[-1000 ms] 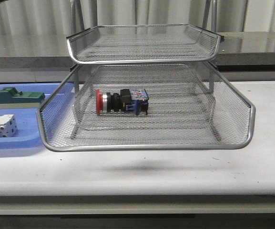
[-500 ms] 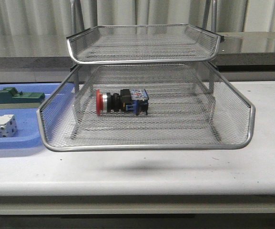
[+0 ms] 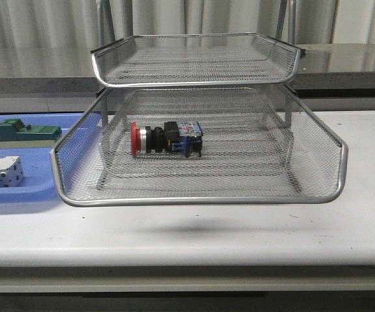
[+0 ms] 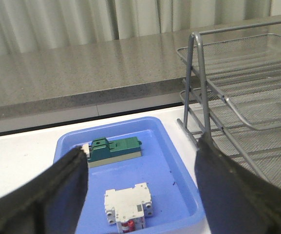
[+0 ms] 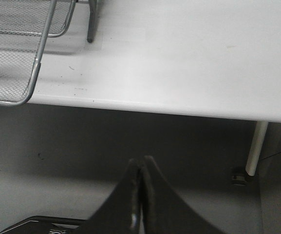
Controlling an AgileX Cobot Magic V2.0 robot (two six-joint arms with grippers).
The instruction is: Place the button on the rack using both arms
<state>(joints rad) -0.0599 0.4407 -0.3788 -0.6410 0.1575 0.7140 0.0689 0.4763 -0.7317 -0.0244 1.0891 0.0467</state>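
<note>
The button point(image 3: 166, 138), red cap to the left and blue block to the right, lies on its side in the lower mesh tier of the silver rack point(image 3: 200, 198). No arm shows in the front view. In the left wrist view my left gripper point(image 4: 142, 151) is open and empty, raised over the blue tray, with the rack's legs and tiers point(image 4: 204, 105) beside it. In the right wrist view my right gripper point(image 5: 141, 161) is shut and empty, below and in front of the table edge; a corner of the rack point(image 5: 30, 83) shows there.
A flat blue tray point(image 3: 18, 192) stands left of the rack, also in the left wrist view point(image 4: 177, 161). It holds a green-and-cream block point(image 3: 23, 133) point(image 4: 115, 150) and a white circuit breaker point(image 3: 0, 172) point(image 4: 129, 204). A table leg point(image 5: 255, 148) shows.
</note>
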